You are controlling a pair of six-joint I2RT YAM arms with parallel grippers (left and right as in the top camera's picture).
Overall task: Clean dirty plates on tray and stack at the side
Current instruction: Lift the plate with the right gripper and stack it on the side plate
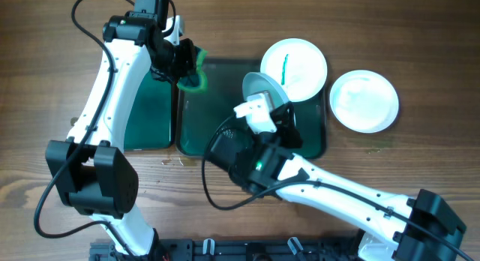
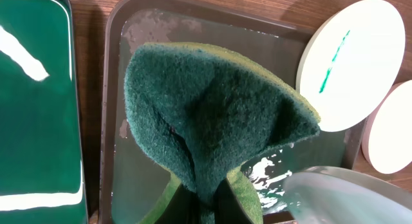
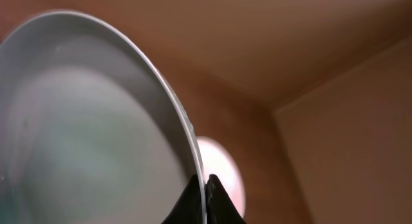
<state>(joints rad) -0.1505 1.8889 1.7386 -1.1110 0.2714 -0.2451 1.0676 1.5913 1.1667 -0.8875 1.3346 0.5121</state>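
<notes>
My left gripper (image 1: pixel 187 70) is shut on a folded green sponge (image 1: pixel 193 75), which fills the left wrist view (image 2: pixel 212 114), above the left end of the dark wet tray (image 1: pixel 217 141). My right gripper (image 3: pixel 205 182) is shut on the rim of a white plate (image 3: pixel 84 121) and holds it tilted up over the tray's middle (image 1: pixel 264 90). A second white plate (image 1: pixel 294 68) with a green streak leans on the tray's far right corner (image 2: pixel 351 63). A third white plate (image 1: pixel 364 100) lies on the table to the tray's right.
A shiny green tray (image 1: pixel 146 115) lies just left of the dark tray and shows in the left wrist view (image 2: pixel 35 102). The dark tray's floor holds water with white glare on it. Bare wooden table surrounds both trays.
</notes>
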